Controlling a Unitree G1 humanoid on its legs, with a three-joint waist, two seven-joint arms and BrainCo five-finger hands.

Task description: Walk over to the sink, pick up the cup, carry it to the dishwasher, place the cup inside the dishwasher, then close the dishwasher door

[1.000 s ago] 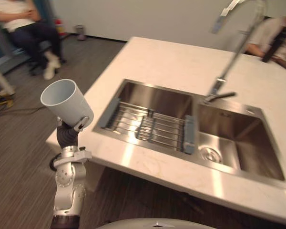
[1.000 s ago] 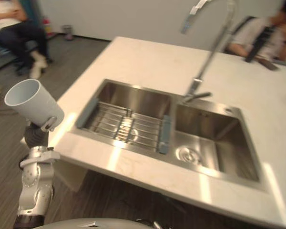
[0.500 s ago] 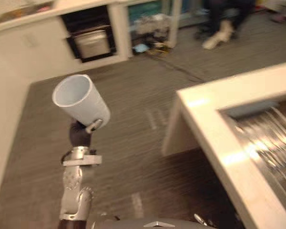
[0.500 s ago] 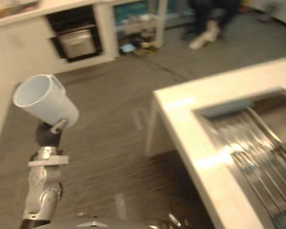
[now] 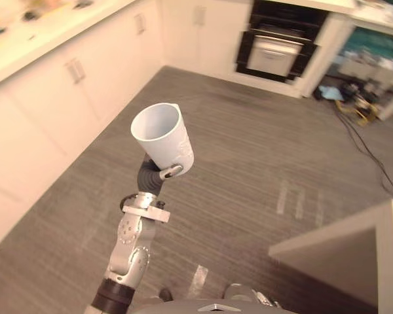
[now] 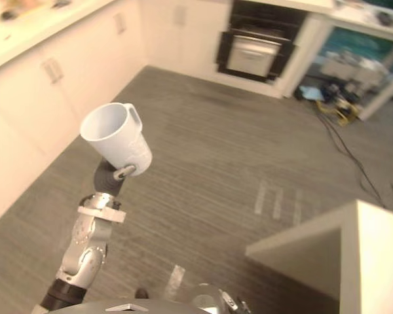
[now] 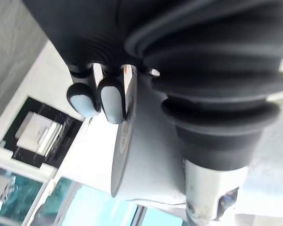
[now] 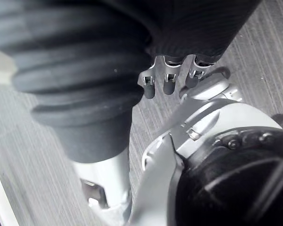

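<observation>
A white cup (image 5: pixel 162 137) with its handle on the far side is held tilted above the floor, its mouth facing up and left. My left hand (image 5: pixel 150 176) is shut on the cup's lower part; in the left wrist view its fingertips (image 7: pixel 111 100) press on the cup's wall (image 7: pixel 148 155). The dishwasher (image 5: pixel 275 51), a dark opening with a silvery front, sits in the far row of white cabinets. My right hand (image 8: pixel 168 79) hangs low over the floor with relaxed fingers, holding nothing.
White cabinets (image 5: pixel 65 85) under a counter run along the left. The pale corner of the sink counter (image 5: pixel 354 248) juts in at lower right. Loose items and cables (image 5: pixel 357 104) lie on the floor at upper right. Grey plank floor (image 5: pixel 249 170) lies between.
The whole view has swung left: the sink counter has slid off to the lower right, cabinets and dishwasher came into sight. The cup stays in my left hand.
</observation>
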